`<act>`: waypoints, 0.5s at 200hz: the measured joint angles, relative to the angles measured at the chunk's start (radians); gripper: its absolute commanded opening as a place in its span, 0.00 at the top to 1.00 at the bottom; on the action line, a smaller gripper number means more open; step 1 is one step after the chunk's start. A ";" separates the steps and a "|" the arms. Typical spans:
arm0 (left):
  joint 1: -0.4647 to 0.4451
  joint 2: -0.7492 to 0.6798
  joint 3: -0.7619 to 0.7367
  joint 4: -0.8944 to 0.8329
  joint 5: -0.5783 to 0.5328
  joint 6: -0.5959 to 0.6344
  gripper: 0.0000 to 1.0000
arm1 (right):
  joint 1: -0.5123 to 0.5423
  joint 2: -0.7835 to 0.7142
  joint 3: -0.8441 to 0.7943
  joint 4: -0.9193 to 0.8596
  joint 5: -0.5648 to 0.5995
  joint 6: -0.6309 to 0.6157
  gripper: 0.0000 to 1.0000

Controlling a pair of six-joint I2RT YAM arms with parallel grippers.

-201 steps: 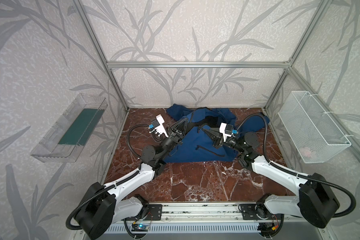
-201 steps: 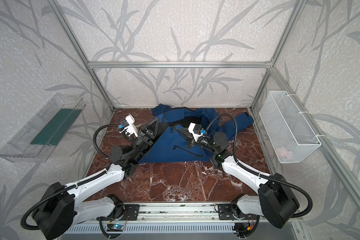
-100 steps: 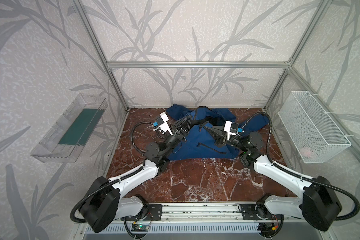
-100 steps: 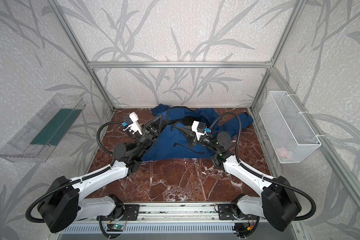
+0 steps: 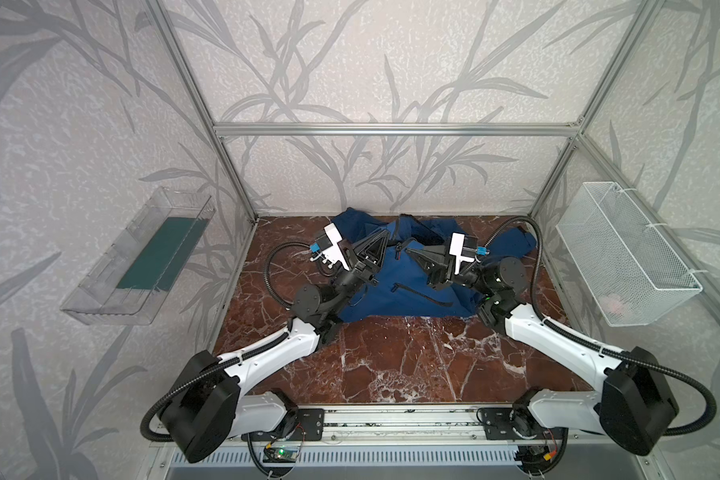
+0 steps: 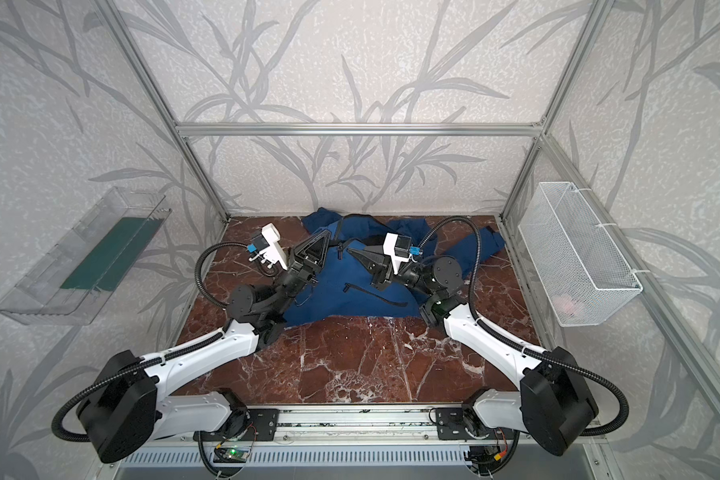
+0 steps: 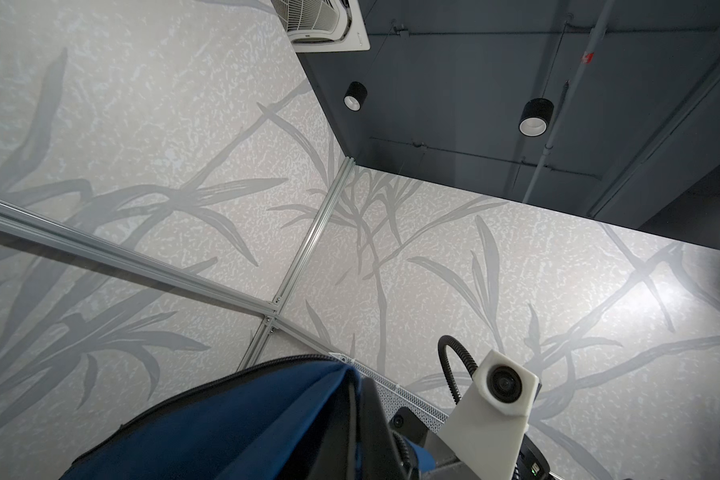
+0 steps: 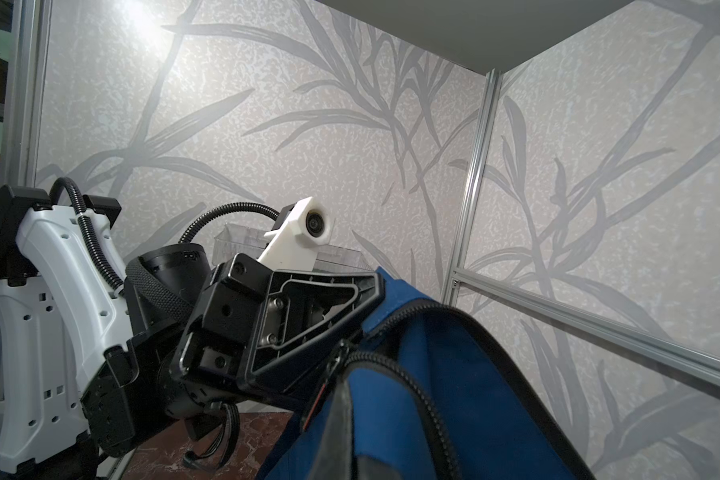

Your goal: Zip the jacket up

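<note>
Left gripper [image 5: 381,240] clamped on the jacket [image 5: 395,286] at its upper front edge, lifting cloth off the marble table [image 5: 391,361]; jacket spread at the table's far side, pocket zip showing; right gripper [image 5: 412,252] pinched onto the jacket beside the left one, by the zipper [image 8: 408,386]

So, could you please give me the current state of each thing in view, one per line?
jacket: lying on the table, upper part lifted off it, front zip at least partly closed.
left gripper: shut on the jacket, raised.
right gripper: shut on the jacket, raised.
wire basket: hung on the side wall, something pale inside.
clear tray: hung on the opposite wall, green mat inside.
</note>
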 measured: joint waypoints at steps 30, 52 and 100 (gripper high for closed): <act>-0.002 0.002 0.000 0.000 0.000 0.003 1.00 | 0.000 0.000 0.000 -0.002 0.000 0.004 1.00; -0.007 0.006 0.001 0.000 0.000 0.003 1.00 | 0.000 0.000 0.000 -0.004 0.003 0.004 1.00; -0.012 0.008 0.003 0.000 0.002 0.010 1.00 | 0.000 0.000 0.000 -0.008 0.007 0.004 1.00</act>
